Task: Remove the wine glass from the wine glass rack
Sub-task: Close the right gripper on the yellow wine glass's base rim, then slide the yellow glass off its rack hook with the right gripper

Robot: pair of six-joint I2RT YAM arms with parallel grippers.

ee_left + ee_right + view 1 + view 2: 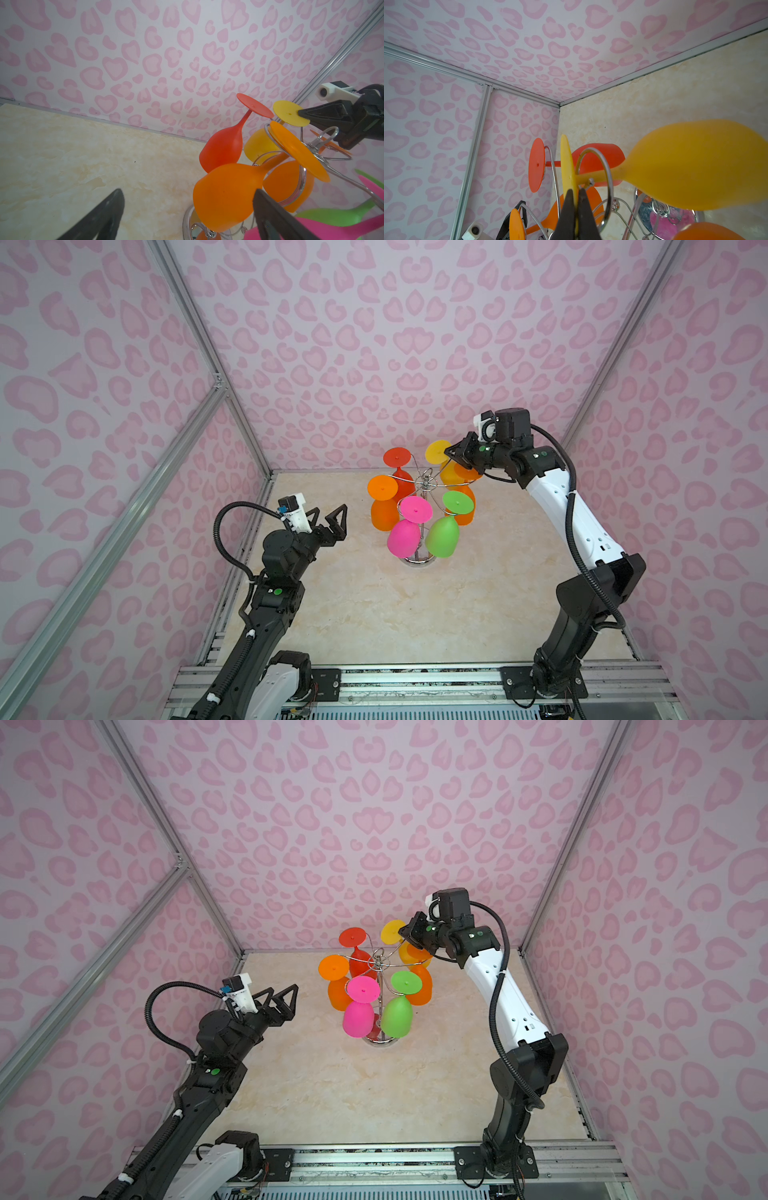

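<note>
Your right gripper (576,193) was pinched on the edge of the foot of the yellow glass (695,164). The stem lay in a hook of the rack (424,483), which stood near the middle of the table. That grip made sense, because the foot stood flat and clear above the wire (the bowl hung lower, crowded by the red glass (598,158)). Your left gripper (331,510) hovered spread wide beside the rack, touching nothing, likely placed to steady it. The glass was not yet off.
</note>
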